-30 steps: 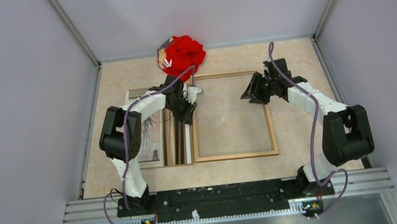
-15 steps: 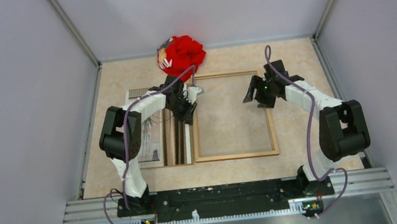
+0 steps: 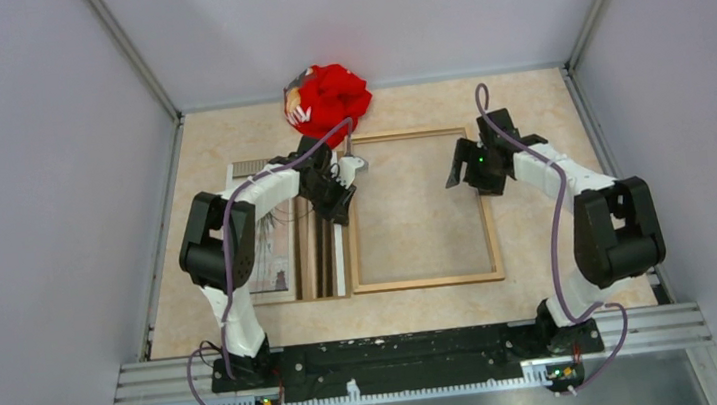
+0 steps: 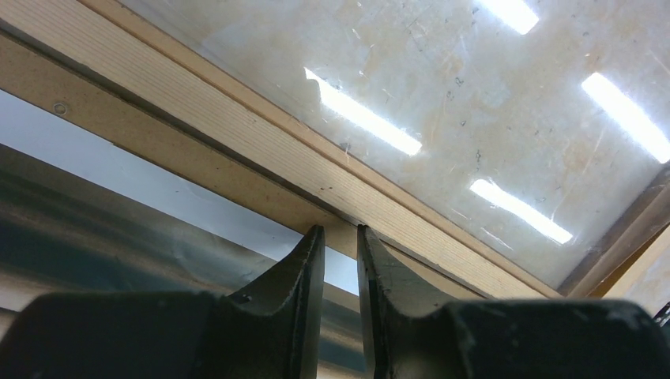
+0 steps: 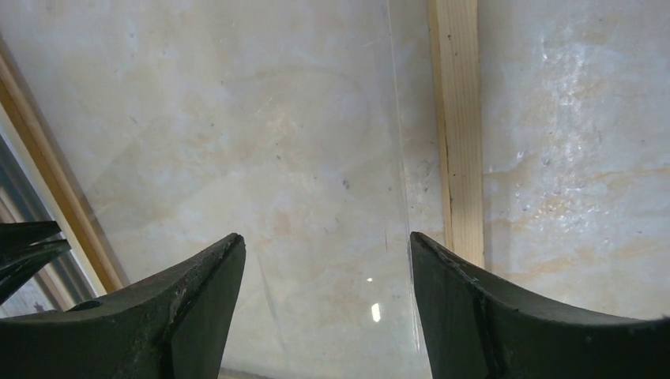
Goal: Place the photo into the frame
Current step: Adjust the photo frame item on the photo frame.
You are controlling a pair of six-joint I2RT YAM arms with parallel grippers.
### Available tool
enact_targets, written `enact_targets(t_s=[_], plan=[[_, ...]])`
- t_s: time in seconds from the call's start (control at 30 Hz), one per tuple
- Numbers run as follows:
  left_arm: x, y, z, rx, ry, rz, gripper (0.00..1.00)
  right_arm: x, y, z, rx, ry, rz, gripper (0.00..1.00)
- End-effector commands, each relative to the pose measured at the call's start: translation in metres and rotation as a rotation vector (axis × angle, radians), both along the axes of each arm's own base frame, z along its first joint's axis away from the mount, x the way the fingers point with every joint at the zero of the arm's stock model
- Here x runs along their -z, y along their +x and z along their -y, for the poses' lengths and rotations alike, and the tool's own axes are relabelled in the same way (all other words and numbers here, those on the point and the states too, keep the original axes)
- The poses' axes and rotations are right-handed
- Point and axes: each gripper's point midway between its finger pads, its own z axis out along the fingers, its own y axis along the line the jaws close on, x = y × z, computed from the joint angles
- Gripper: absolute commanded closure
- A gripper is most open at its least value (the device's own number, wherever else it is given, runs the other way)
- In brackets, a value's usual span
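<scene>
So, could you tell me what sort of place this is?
Probably a lab robot cell: plain grey walls box in the table, and a left arm and right arm are bolted to a rail.

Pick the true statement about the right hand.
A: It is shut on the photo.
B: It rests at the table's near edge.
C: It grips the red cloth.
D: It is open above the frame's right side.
D: in the right wrist view the right hand is spread wide over the frame, whose right rail runs below it, and nothing is held between its tips.
</scene>
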Motion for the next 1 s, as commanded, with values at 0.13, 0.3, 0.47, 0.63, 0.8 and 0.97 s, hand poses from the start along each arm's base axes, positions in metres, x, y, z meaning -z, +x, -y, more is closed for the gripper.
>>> enact_targets(t_s=[0.13,0.3,0.47,0.63,0.8,0.97], plan=[[-0.001,-0.008,0.007,0.029,-0.030,-0.013,0.72,-0.009,0.018,0.006,0.001,-0.043,0.046,0.24],[-0.002,-0.009,0.008,0.031,-0.034,-0.016,0.72,-0.004,0.017,0.010,0.000,-0.073,0.030,0.24],[-0.001,-0.009,0.008,0.028,-0.033,-0.019,0.72,-0.003,0.017,0.014,0.009,-0.091,0.031,0.23],[0.000,-0.009,0.008,0.028,-0.031,-0.020,0.73,-0.006,0.019,0.014,0.013,-0.094,0.041,0.23],[-0.001,-0.008,0.007,0.029,-0.029,-0.014,0.73,-0.018,0.022,0.018,0.028,-0.107,0.068,0.23],[0.000,-0.007,0.007,0.027,-0.025,-0.012,0.73,-0.017,0.021,0.037,0.076,-0.119,0.072,0.23]])
